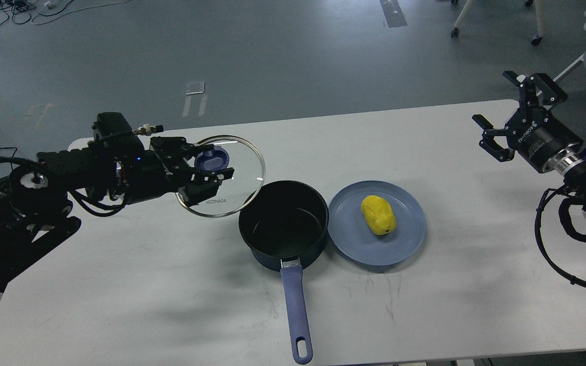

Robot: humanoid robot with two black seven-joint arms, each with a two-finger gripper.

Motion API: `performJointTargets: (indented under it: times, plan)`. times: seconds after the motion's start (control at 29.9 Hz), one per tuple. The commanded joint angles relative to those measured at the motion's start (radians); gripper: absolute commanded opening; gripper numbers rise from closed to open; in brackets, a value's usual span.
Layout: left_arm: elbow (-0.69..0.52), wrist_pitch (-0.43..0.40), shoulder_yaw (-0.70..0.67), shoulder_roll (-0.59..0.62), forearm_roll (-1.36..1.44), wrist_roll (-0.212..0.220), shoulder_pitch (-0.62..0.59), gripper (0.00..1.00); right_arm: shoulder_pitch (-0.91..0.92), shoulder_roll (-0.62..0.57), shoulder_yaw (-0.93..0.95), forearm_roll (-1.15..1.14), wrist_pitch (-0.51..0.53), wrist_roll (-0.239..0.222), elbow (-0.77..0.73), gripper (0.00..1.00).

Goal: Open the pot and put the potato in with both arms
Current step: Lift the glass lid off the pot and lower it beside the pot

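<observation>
Left arm extends in low from the left, forearm roughly level, its claw (206, 170) clamped on the blue knob of the glass lid (237, 175), holding it tilted up left of the pot (284, 223). Right arm is raised far right of the pot, claw (514, 109) fingers spread, gripping nothing.

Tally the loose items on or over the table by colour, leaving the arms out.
Blue or navy: 2, the pot and the plate
Yellow: 1, the potato on the plate
Clear glass: 1, the lid, held off the pot by the left gripper
Total: 4
</observation>
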Motion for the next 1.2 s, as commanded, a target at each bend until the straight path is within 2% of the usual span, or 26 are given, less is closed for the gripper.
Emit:
performJointTargets:
  times: [0.0, 0.1, 0.33, 0.63, 0.84, 0.97, 1.1, 1.17]
  plan:
    - [0.050, 0.058, 0.002, 0.035, -0.025, 0.000, 0.068, 0.41, 0.000, 0.002, 0.000, -0.002, 0.000, 0.000, 0.001, 1.00]
    - [0.093, 0.096, -0.001, 0.064, -0.068, 0.000, 0.156, 0.41, 0.000, 0.000, 0.000, -0.002, 0.000, 0.000, 0.001, 1.00]
    - [0.168, 0.150, -0.013, 0.052, -0.074, 0.000, 0.244, 0.41, 0.000, 0.002, 0.000, 0.000, 0.000, 0.000, 0.001, 1.00]
    - [0.259, 0.167, -0.010, -0.011, -0.102, 0.000, 0.278, 0.42, 0.000, 0.000, 0.001, 0.000, 0.000, 0.000, 0.001, 1.00]
    - [0.279, 0.177, -0.012, -0.030, -0.102, 0.000, 0.307, 0.44, -0.001, -0.006, 0.003, 0.000, 0.000, 0.000, 0.001, 1.00]
    - [0.291, 0.191, -0.012, -0.037, -0.102, 0.000, 0.312, 0.51, -0.001, -0.006, 0.003, 0.000, 0.000, 0.000, 0.001, 1.00]
    - [0.292, 0.191, -0.010, -0.039, -0.102, 0.000, 0.313, 0.69, -0.001, -0.006, 0.004, 0.000, 0.000, 0.000, 0.001, 1.00]
    - [0.300, 0.191, -0.010, -0.039, -0.102, 0.000, 0.318, 0.73, -0.001, -0.008, 0.006, 0.000, 0.000, 0.000, 0.001, 1.00]
